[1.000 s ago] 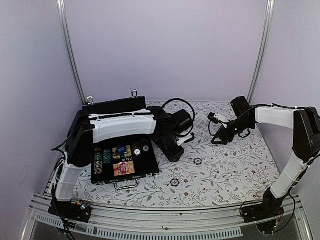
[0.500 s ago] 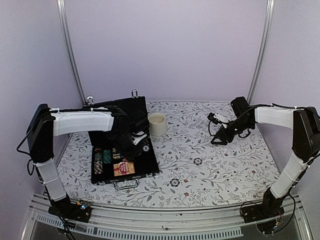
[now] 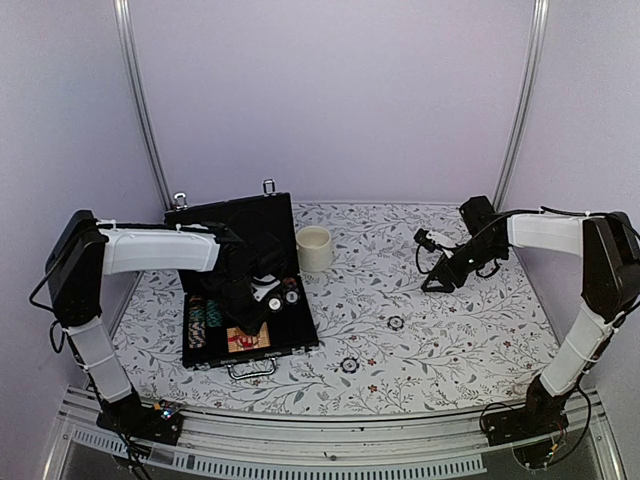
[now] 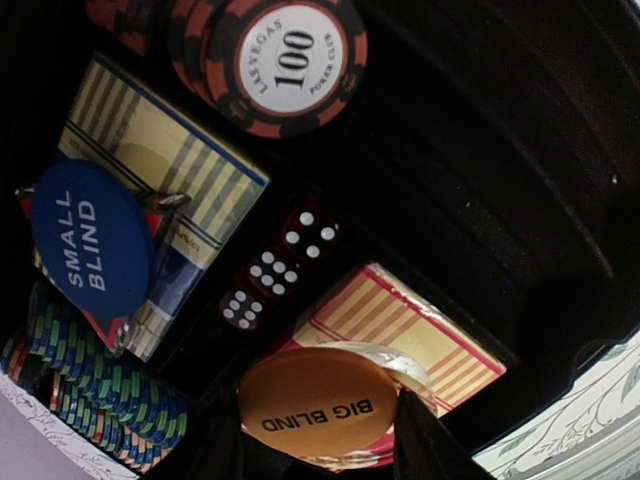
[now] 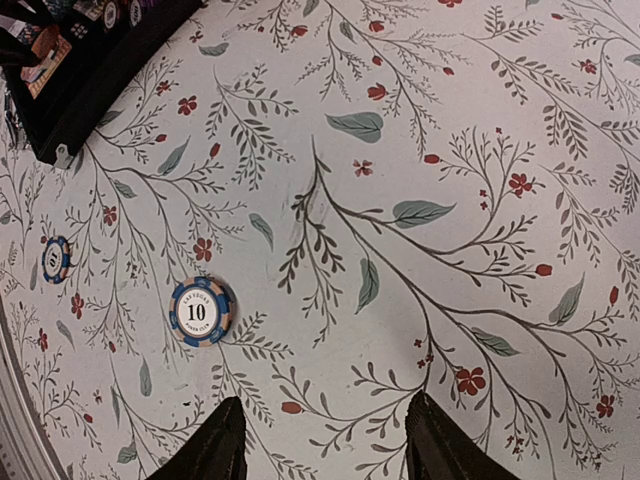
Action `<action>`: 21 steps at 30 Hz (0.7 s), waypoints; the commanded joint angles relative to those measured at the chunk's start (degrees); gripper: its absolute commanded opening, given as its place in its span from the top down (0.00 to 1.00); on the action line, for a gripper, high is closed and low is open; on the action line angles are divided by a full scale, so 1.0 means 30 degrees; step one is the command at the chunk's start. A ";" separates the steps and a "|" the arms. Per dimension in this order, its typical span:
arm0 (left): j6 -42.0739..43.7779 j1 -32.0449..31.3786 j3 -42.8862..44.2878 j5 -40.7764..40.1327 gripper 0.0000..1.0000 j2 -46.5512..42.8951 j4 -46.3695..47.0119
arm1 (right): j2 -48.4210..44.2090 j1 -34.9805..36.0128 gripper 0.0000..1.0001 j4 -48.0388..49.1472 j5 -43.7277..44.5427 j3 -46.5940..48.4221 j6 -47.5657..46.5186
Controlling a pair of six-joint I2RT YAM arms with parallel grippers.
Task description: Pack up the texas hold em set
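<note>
The black case (image 3: 300,343) of the texas hold em set lies open at the left, its lid (image 3: 225,222) up. My left gripper (image 3: 254,316) hangs low inside it, opening around an orange "BIG BLIND" button (image 4: 318,402) just over the red card deck (image 4: 432,338). Beside that are three red dice (image 4: 280,268), a blue "SMALL BLIND" button (image 4: 90,238) on the blue deck (image 4: 175,165), a "100" chip (image 4: 297,62) and stacked chips (image 4: 100,392). My right gripper (image 3: 430,282) hovers open over the cloth (image 5: 325,425). A blue "10" chip (image 5: 201,311) lies to its left.
A cream mug (image 3: 314,247) stands just right of the case lid. Two loose chips lie on the flowered cloth, one (image 3: 396,322) mid-table, the other (image 3: 349,365) nearer the front edge and seen again in the right wrist view (image 5: 56,259). The case handle (image 3: 252,369) points toward me.
My left arm has swung from the mug's side of the table leftward over the open case and come down inside it. The mug is uncovered. The right arm has barely moved.
</note>
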 commanded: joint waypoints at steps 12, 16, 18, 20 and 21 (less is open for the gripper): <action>-0.0149 0.0309 0.1381 0.0195 0.36 -0.0961 -0.0695 | 0.0256 0.0172 0.52 -0.0247 -0.0491 0.0437 0.0052; -0.0153 0.0213 0.2828 0.0202 0.36 -0.1333 -0.0609 | 0.0270 0.0197 0.52 -0.0266 -0.0535 0.0483 0.0046; -0.0126 0.0104 0.3400 0.0222 0.36 -0.1347 -0.0224 | 0.0256 0.0204 0.52 -0.0275 -0.0534 0.0483 0.0046; 0.0043 -0.0088 0.3825 0.0486 0.36 -0.1181 0.0442 | 0.0220 0.0231 0.51 -0.0304 -0.0565 0.0512 0.0031; 0.0209 -0.0273 0.4028 0.0660 0.36 -0.1041 0.0906 | 0.0213 0.0262 0.51 -0.0295 -0.0612 0.0512 0.0020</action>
